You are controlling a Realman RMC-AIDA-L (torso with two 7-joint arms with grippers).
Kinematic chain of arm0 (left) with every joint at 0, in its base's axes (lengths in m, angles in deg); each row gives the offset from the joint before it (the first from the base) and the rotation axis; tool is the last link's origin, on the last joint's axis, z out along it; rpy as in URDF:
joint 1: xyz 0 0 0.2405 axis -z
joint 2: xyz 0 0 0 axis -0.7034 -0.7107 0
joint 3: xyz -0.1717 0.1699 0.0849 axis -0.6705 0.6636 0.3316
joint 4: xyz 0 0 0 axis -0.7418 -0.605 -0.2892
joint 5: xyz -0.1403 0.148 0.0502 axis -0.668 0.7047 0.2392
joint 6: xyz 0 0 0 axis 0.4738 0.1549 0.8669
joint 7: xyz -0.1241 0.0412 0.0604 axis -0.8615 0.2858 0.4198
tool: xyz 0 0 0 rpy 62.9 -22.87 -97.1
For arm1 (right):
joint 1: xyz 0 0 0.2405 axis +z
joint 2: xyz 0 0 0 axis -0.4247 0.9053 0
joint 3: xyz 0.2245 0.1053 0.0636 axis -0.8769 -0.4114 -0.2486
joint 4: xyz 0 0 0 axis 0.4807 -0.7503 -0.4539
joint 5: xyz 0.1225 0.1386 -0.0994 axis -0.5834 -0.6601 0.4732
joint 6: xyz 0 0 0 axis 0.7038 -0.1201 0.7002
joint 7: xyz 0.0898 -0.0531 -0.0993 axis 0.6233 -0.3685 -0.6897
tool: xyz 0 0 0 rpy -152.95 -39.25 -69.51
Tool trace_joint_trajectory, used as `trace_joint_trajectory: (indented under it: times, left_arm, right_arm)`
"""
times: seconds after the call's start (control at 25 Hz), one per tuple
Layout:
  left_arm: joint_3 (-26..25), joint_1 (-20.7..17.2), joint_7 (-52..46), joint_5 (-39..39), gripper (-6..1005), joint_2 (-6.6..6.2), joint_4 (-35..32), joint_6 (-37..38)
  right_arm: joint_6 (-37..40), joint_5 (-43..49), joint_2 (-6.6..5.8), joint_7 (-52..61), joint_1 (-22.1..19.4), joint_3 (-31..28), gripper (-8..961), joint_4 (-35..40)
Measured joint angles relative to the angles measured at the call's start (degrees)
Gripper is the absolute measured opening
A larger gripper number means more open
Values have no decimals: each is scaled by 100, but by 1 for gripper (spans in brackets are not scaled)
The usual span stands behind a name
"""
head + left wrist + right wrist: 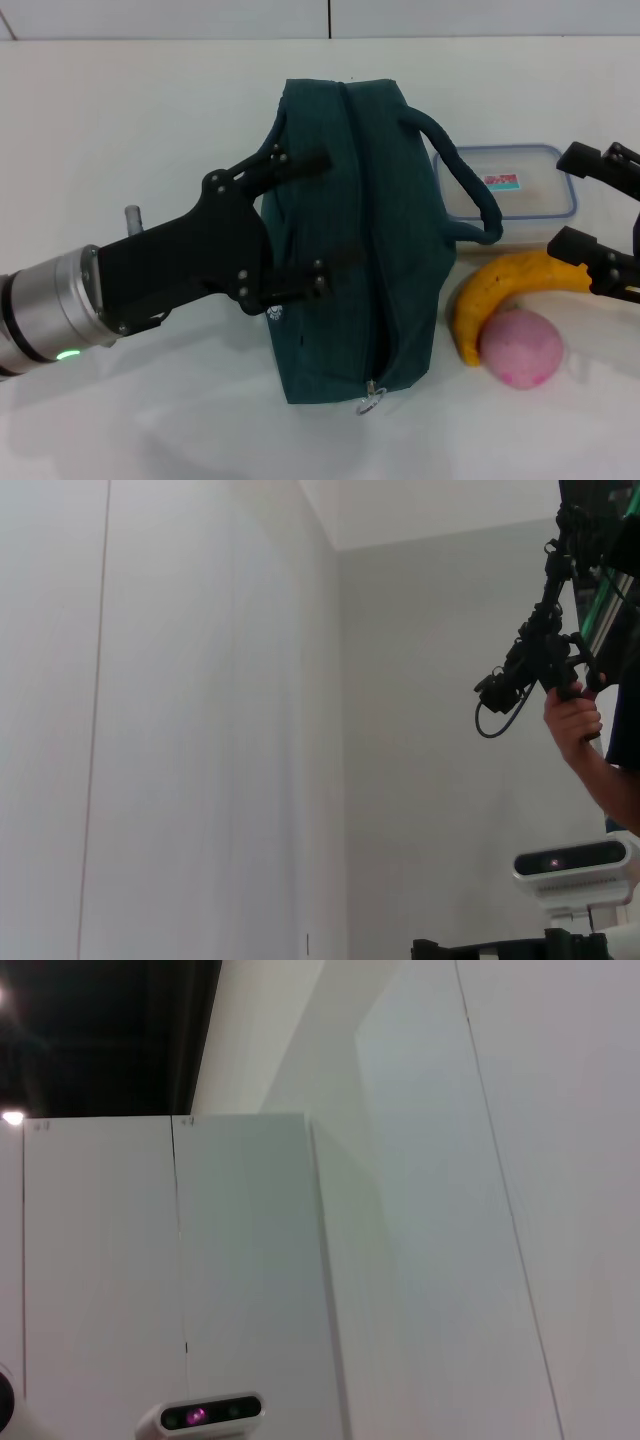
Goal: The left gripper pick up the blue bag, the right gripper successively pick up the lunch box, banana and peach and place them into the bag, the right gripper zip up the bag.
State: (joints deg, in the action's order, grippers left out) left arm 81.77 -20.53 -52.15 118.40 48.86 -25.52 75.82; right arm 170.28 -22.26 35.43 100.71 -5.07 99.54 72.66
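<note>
The left gripper [322,225] is reaching over the blue bag [355,240] at the tabletop's centre, fingers spread to straddle its near handle. The right gripper [598,215] is waiting, jaws apart, toward the right edge above the lunch box [505,185], banana [510,290] and peach [520,347].

Bag handle [470,190] over lunch box [520,185] (partly)

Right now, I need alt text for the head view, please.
The left gripper, open, reaches over the zipped dark teal fabric bag on a white table. Beside it lie a clear blue-rimmed lunch box, yellow banana and pink peach, near the open right gripper.
</note>
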Motion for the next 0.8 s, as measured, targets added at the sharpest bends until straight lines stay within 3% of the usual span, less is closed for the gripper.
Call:
trace_joint_trajectory:
  times: [0.48, 0.6, 0.8]
  left_arm:
    - [-16, -25, -203, -1, 831, 11, 4, 2]
    - [-155, 18, -968, 0, 824, -35, -308, -163]
    - [-224, -49, -3079, 330, 812, -190, -1747, -892]
  right_arm:
    - [59, 46, -57, -26, -4, -22, 829, 5]
    - [59, 45, -66, -14, -7, -84, 829, 5]
    - [59, 41, -80, -12, -7, -106, 828, 6]
